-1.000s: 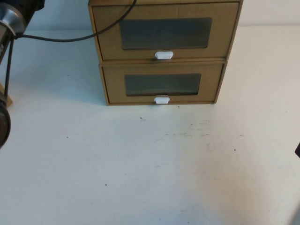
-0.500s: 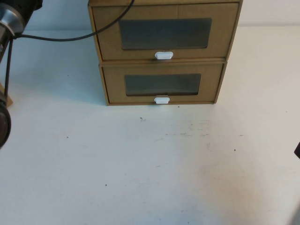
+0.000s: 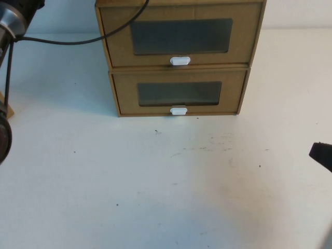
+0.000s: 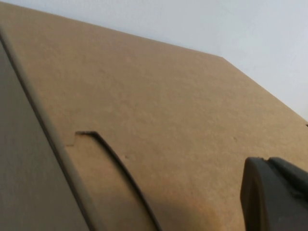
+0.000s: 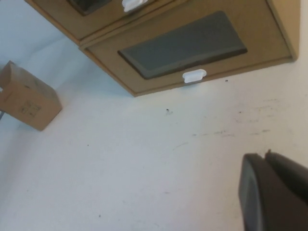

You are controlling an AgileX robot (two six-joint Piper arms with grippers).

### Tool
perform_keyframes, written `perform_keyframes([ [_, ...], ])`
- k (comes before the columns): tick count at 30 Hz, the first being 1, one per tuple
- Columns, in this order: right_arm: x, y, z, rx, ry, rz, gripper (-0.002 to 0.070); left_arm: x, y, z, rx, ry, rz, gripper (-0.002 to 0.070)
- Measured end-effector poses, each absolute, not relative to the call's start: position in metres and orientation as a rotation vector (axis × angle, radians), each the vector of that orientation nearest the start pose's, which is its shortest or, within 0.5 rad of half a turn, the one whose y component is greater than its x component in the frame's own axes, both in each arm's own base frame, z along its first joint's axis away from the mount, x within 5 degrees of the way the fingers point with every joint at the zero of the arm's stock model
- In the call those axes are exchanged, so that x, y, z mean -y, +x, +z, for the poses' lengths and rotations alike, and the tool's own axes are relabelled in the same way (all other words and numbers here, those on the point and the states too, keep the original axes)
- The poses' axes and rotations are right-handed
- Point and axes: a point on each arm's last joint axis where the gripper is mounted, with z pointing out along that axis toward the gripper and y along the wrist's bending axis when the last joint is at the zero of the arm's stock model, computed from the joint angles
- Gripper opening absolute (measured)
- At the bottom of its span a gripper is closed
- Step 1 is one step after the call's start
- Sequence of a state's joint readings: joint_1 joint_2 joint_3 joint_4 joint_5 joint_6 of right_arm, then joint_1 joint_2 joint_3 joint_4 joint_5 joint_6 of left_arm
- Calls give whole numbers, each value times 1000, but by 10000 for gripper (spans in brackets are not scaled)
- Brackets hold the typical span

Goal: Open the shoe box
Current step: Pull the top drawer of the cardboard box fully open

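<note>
Right hand [image 3: 321, 154], closed and empty, hovers at the right edge of the tabletop [image 3: 155, 197], well apart from the two stacked shoe boxes [image 3: 179, 93], both shut, while the left hand [image 4: 276, 195], its state impossible to tell, sits close over their cardboard top, likely to steady them.

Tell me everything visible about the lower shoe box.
The lower shoe box is brown cardboard with a dark rectangular window and a white pull tab low on its front. It is shut, upright on the white table, the upper box stacked on it. The right gripper, jaws shut, hangs apart at the table's right edge; the left gripper is by the upper box's cardboard.
</note>
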State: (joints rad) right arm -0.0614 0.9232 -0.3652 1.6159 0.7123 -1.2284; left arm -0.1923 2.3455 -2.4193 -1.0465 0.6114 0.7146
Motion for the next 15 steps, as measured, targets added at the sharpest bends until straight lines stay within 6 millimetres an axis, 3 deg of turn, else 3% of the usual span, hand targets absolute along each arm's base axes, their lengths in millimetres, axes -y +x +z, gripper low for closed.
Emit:
perform_keyframes([
  [7, -48, 167, 271, -2122, -223, 738, -18, 149, 528, 346, -1754, 343, -769, -10],
  [15, -53, 169, 279, -2335, -523, 323, -18, 149, 528, 346, -1753, 345, -768, -10],
])
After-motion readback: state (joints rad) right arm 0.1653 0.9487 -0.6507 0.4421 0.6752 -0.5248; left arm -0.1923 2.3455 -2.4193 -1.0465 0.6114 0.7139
